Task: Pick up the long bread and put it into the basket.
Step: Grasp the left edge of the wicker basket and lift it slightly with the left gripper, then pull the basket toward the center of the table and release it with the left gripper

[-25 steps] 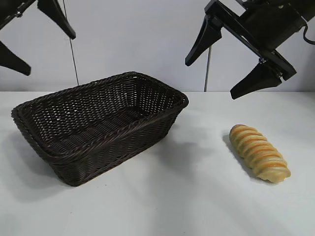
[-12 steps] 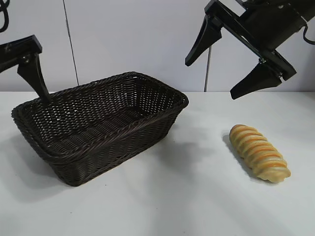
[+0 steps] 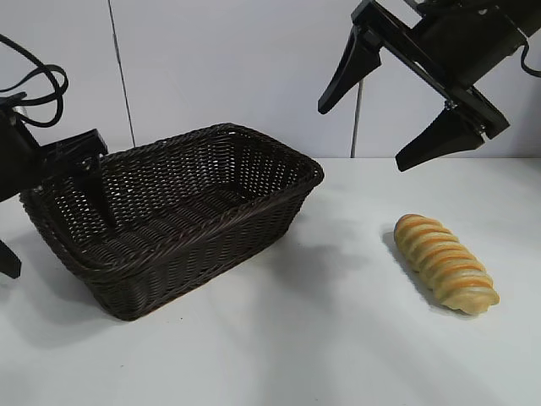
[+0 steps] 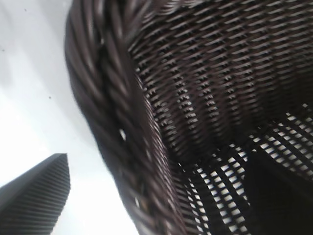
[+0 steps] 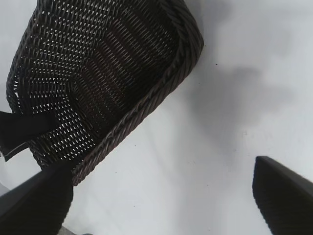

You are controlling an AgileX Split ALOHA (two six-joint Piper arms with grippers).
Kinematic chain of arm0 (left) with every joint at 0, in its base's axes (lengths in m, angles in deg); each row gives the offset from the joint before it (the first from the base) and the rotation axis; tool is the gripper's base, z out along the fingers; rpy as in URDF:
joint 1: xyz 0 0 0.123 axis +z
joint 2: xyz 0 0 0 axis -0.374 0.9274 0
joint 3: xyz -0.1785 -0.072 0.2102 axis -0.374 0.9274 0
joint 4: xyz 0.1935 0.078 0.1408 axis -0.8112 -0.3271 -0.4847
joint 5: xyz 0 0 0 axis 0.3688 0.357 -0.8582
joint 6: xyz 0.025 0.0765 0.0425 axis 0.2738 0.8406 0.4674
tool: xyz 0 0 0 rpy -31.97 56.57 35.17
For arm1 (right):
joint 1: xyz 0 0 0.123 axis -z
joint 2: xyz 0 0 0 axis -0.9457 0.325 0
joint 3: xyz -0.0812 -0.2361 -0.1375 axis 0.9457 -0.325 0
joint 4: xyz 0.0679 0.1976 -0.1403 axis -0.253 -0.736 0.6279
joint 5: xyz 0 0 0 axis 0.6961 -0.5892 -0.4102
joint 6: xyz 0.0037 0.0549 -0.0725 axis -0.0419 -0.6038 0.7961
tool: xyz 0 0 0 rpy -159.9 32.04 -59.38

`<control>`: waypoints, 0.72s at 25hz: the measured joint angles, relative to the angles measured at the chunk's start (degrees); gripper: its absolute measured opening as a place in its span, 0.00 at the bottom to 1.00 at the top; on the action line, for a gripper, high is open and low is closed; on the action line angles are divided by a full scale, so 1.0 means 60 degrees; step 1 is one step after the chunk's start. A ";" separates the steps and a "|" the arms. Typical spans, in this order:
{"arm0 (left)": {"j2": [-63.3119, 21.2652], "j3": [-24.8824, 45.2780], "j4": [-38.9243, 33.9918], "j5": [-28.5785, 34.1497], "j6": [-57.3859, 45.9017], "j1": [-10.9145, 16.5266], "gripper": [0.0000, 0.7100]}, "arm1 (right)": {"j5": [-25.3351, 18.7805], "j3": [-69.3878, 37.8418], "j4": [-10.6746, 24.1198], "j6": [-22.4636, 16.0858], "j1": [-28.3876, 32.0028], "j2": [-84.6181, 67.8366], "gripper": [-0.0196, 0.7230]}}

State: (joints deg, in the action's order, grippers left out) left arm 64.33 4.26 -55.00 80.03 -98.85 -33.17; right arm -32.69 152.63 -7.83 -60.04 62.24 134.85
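Note:
The long bread (image 3: pixel 445 262), golden with orange-brown ridges, lies on the white table at the right, untouched. The dark brown wicker basket (image 3: pixel 211 245) stands at the left and holds no bread. My left gripper (image 3: pixel 52 227) is down at the basket's left end and straddles its braided rim (image 4: pixel 112 98): one finger (image 3: pixel 97 194) is inside the basket, the other (image 4: pixel 34 196) outside, both still clear of the wicker. My right gripper (image 3: pixel 365 135) hangs wide open high above the table, up and to the left of the bread, holding nothing. The right wrist view shows the basket (image 5: pixel 107 63) but not the bread.
A white wall with a vertical seam (image 3: pixel 120 76) rises behind the table. Bare white tabletop (image 3: pixel 338 321) lies between the basket and the bread and in front of both.
My left arm has dropped from the upper left corner down to the basket's left end, and its jaws are still wide open around the rim. The right arm and the bread have not moved.

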 joint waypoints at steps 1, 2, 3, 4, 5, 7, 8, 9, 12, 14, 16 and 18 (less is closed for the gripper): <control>0.0000 0.0000 0.0009 -0.0085 0.0000 0.0000 0.60 | 0.0000 0.0000 0.0000 0.0000 0.0000 0.0000 0.96; 0.0000 0.0000 0.0020 -0.0123 0.0000 0.0000 0.51 | 0.0000 0.0000 0.0000 0.0007 0.0000 0.0000 0.96; 0.0000 0.0000 0.0020 -0.0142 0.0000 0.0000 0.42 | 0.0000 0.0000 0.0000 0.0007 0.0000 0.0000 0.96; 0.0000 0.0000 0.0011 -0.0134 0.0000 0.0000 0.35 | 0.0000 0.0000 0.0000 0.0007 0.0000 0.0000 0.96; 0.0010 0.0000 0.0041 -0.0154 -0.0012 0.0000 0.26 | 0.0000 0.0000 0.0000 0.0007 0.0000 0.0000 0.96; 0.0010 0.0000 0.0201 -0.0329 -0.0106 0.0000 0.16 | 0.0000 0.0000 0.0000 0.0016 0.0000 0.0000 0.96; 0.0010 0.0000 0.0232 -0.0356 -0.0065 0.0000 0.13 | 0.0000 0.0000 0.0000 0.0011 0.0000 0.0000 0.96; 0.0010 0.0000 0.0162 -0.0303 0.0062 0.0000 0.13 | -0.0012 0.0000 0.0000 0.0022 0.0000 0.0000 0.96; 0.0020 0.0000 0.0249 -0.0070 0.0135 0.0013 0.13 | -0.0015 0.0000 0.0000 0.0030 0.0000 0.0000 0.96; 0.0020 0.0000 0.0639 0.0019 0.0534 0.0148 0.13 | -0.0023 0.0000 0.0000 0.0030 0.0000 0.0000 0.96; 0.0044 -0.0063 0.1364 0.0342 0.1309 0.0440 0.13 | -0.0034 0.0000 0.0000 0.0030 0.0000 0.0000 0.96; 0.0096 -0.0271 0.2197 0.0833 0.2459 0.0765 0.13 | -0.0099 0.0000 0.0000 0.0030 0.0000 0.0000 0.96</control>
State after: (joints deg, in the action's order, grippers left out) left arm 64.90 2.63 -41.82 85.03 -84.09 -28.58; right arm -33.29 152.63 -7.83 -59.87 62.24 134.85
